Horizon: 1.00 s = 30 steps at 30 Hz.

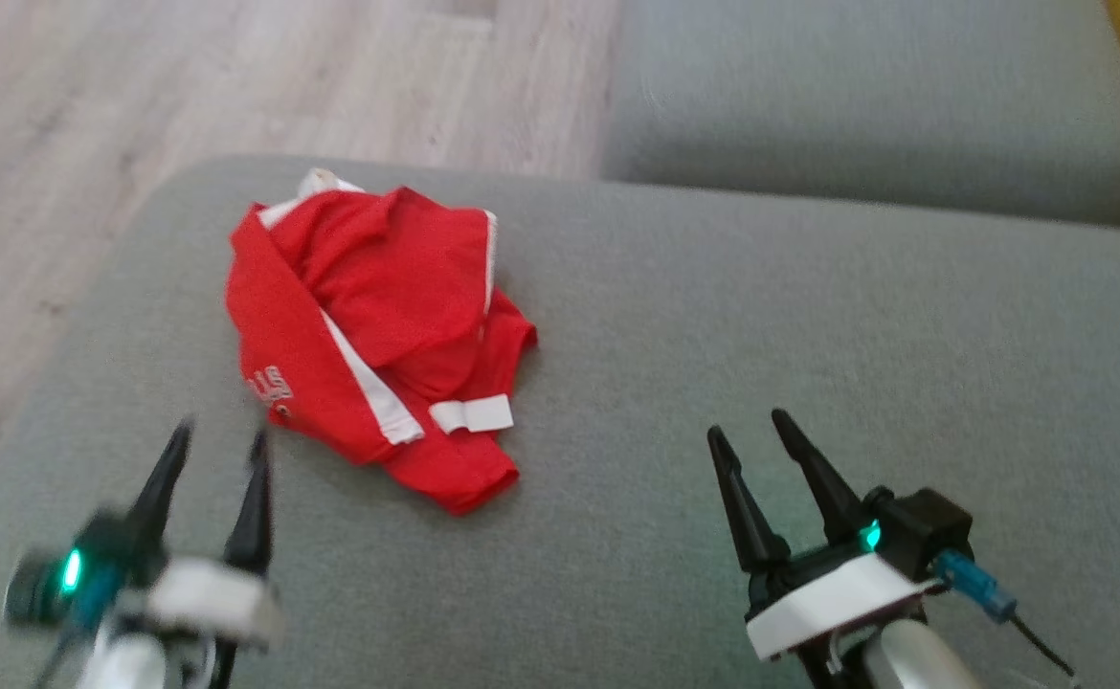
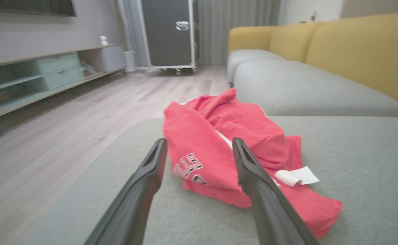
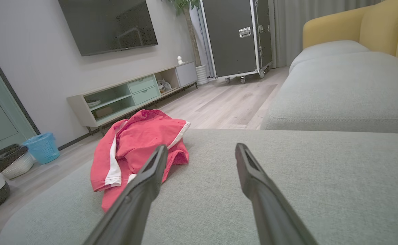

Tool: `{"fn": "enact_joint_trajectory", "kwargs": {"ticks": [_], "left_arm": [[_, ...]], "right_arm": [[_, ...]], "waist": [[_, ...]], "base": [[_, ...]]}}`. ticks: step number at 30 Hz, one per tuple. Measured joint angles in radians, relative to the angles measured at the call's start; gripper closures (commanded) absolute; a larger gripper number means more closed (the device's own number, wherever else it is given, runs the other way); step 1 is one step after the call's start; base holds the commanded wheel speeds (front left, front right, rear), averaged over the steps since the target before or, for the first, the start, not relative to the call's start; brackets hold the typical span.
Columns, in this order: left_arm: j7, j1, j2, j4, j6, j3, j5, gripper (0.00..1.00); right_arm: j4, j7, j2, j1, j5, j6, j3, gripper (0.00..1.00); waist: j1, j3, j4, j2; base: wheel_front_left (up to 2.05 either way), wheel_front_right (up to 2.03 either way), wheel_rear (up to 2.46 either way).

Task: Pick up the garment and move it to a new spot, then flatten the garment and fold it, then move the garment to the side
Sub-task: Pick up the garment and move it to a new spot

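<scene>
The garment [image 1: 373, 330] is a crumpled red top with white trim and white lettering, lying on the grey cushion toward its far left. My left gripper [image 1: 218, 435] hovers open just short of its near-left edge, blurred, with nothing between the fingers. In the left wrist view the garment [image 2: 226, 146] lies right ahead of the left gripper [image 2: 199, 143]. My right gripper [image 1: 750, 426] stands open over bare cushion, well right of the garment. From the right wrist the garment [image 3: 137, 146] lies to the left of the right gripper [image 3: 201, 148].
The grey cushion [image 1: 809, 335] has its left edge and far rim close to the garment, with wooden floor [image 1: 91, 144] beyond. A second grey seat [image 1: 866, 96] lies farther back, with yellow backrests [image 2: 355, 51]. A low cabinet [image 3: 131, 95] and a wheeled black case [image 3: 236, 37] stand across the room.
</scene>
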Motion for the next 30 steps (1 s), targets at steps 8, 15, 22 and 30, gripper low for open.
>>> {"fn": "enact_joint_trajectory", "kwargs": {"ticks": [8,15,22,30], "left_arm": [[0.222,-0.325,0.15,0.138,-0.02,-0.176,-0.1,0.0],[0.36,-0.494,0.238,0.309,-0.02,-0.23,-0.21,0.0],[0.388,-0.559,0.249,0.427,-0.02,-0.227,-0.241,0.0],[0.419,-0.593,0.229,0.54,-0.011,-0.177,-0.329,1.0]], "right_arm": [[-0.026,0.0,-0.001,-0.077,-0.02,0.0,-0.019,0.0],[-0.037,0.0,-0.002,-0.104,-0.028,0.0,-0.034,0.0],[-0.043,0.0,-0.003,-0.122,-0.028,0.0,-0.036,0.0],[-0.048,0.0,-0.003,-0.127,-0.035,0.0,-0.043,0.0]], "waist": [[0.0003,0.106,-0.054,0.0],[0.0002,0.182,-0.12,0.0],[0.0002,0.223,-0.163,0.0],[0.0001,0.243,-0.177,0.0]], "base": [[0.0,0.0,0.0],[0.0,0.0,0.0],[0.0,0.0,0.0],[0.0,0.0,0.0]]}}
